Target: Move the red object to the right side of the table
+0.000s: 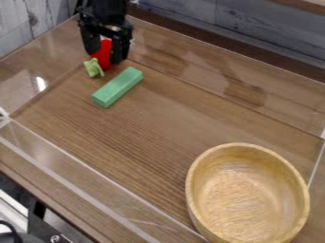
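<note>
You've got one fixed view: high, at the bench's (pixel 191 114) near corner, looking down and across on a diagonal. Mid-range, most of the top in frame. The arm comes in top-left; wooden bowl (pixel 248 195) sits nearest the lens.

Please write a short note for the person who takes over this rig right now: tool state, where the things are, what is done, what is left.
Tool: open, pointing down, fingers on either side of the red toy fruit at the far left of the table. No grip yet; whether the fingers touch the fruit cannot be told.
Red toy fruit: on the tabletop, green leafy end toward the left wall.
Green block: just in front of the fruit, lying flat.
Wooden bowl: near right corner, empty.
Done: the tool is placed over the fruit.
Left: close on the fruit, lift it, carry it to the right side, release.
</note>
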Controlling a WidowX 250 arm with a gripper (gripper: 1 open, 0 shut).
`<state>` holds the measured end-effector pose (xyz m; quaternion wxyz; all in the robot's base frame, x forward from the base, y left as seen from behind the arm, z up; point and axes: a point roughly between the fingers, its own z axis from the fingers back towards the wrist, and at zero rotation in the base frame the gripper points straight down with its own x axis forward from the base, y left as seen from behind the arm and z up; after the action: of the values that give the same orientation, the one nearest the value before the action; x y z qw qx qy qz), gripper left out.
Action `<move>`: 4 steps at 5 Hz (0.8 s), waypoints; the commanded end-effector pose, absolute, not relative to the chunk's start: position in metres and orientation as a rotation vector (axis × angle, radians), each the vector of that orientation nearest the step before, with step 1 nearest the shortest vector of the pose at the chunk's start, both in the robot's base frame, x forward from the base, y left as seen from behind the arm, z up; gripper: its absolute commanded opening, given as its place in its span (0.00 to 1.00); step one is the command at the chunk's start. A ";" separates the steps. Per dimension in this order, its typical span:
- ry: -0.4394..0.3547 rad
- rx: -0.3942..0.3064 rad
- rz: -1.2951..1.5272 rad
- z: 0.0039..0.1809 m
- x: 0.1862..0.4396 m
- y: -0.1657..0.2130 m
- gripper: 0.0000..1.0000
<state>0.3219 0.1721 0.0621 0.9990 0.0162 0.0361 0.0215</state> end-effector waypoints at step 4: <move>-0.021 0.037 0.114 0.074 0.345 0.193 1.00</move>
<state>0.3397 0.1844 0.0550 0.9986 0.0046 0.0173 0.0507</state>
